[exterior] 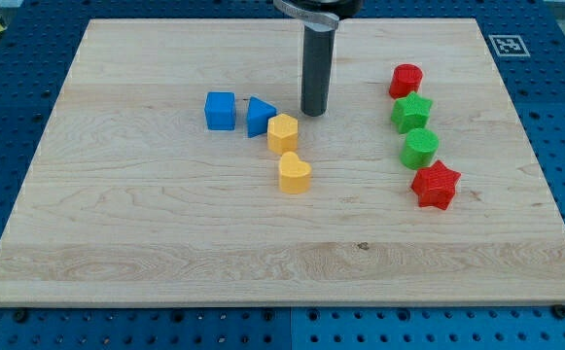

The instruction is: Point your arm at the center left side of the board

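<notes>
My tip (312, 114), a bare rod end effector with no jaws to part or close, rests on the surface (146, 243) just right of the blue triangle (259, 118); the target, the centre-left edge, lies far toward the view's left, past the blue cube (221, 111) and 2 yellow blocks (283, 133).

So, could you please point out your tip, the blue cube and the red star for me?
My tip (312, 113), camera view: the rod's very lower end.
Blue cube (221, 110), camera view: middle of its top face.
Red star (435, 183), camera view: centre of its top.
</notes>
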Available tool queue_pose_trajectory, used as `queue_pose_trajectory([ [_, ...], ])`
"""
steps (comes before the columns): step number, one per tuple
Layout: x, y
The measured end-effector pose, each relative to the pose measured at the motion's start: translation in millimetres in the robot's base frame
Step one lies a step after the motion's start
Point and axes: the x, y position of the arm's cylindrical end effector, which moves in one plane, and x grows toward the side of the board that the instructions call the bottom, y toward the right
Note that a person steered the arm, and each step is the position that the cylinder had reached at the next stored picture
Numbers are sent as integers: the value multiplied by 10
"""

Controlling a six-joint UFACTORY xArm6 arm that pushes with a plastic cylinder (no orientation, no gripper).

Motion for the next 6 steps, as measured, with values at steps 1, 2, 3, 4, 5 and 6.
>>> queue_pose_trajectory([
  [1,-16,-102],
  [2,-381,-315],
  [3,-554,-966],
  [4,-554,-1884],
  [5,-341,-2501],
  [6,214,-2475],
])
